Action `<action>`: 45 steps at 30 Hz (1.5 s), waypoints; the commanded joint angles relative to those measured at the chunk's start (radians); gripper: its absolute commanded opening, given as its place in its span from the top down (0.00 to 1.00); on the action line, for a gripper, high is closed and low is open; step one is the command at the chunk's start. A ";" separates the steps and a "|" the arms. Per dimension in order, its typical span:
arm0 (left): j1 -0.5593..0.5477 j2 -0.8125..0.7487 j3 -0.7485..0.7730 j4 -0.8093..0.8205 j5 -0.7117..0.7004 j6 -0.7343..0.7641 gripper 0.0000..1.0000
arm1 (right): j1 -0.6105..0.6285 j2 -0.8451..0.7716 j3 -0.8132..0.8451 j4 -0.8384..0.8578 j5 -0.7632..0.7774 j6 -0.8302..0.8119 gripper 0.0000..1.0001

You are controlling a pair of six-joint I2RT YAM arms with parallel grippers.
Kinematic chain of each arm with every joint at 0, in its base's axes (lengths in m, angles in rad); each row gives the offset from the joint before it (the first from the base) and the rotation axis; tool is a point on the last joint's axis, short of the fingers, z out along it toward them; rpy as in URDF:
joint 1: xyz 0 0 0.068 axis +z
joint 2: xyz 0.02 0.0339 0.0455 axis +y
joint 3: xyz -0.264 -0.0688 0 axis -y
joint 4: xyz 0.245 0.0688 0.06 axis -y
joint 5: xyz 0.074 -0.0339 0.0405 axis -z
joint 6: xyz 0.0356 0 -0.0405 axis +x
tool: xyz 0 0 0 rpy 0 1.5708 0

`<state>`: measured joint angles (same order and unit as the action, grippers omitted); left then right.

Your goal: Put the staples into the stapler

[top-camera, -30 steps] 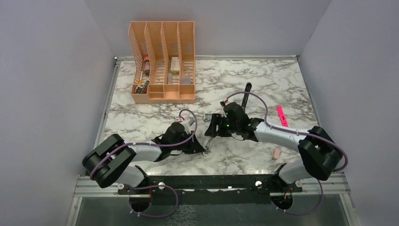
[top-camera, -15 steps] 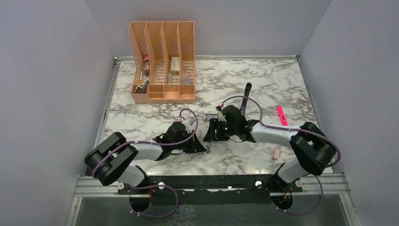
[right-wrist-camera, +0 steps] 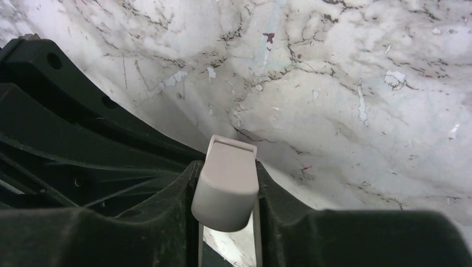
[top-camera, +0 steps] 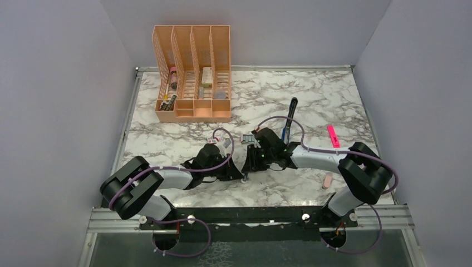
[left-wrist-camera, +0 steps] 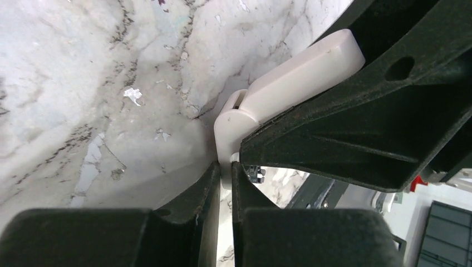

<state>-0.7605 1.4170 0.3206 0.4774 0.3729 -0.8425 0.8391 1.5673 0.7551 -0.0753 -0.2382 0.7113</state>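
Note:
A slim blue-and-black stapler [top-camera: 288,119] lies on the marble behind the right arm, untouched. The staples do not show in any view. Both grippers meet low at mid-table on a small white hinged piece [left-wrist-camera: 300,72]. My left gripper [left-wrist-camera: 225,169] pinches the thin curved plate at its hinge end, jaws almost together. My right gripper [right-wrist-camera: 228,172] is shut on the rounded end of the white bar [right-wrist-camera: 225,194], a finger pressed against each side. From above, the left gripper [top-camera: 240,175] and right gripper [top-camera: 249,167] are tip to tip.
A peach desk organizer [top-camera: 192,72] with small items stands at the back left. A bright-pink highlighter [top-camera: 333,136] lies at the right, a pink oval eraser [top-camera: 327,180] nearer the front right. Grey walls enclose the table on three sides.
The right arm has come down and a little toward the front, and its jaws have closed from wide open onto the white bar. The left arm has hardly moved.

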 commanded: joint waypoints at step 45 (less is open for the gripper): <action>0.085 -0.561 0.221 -0.716 -0.859 0.215 0.38 | 0.110 0.152 0.442 -0.273 0.345 -0.029 0.41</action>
<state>-0.6781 0.8532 0.5430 -0.2569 -0.4984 -0.6449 0.9436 1.8442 1.2308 -0.3885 0.0341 0.6472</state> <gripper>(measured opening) 0.618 0.582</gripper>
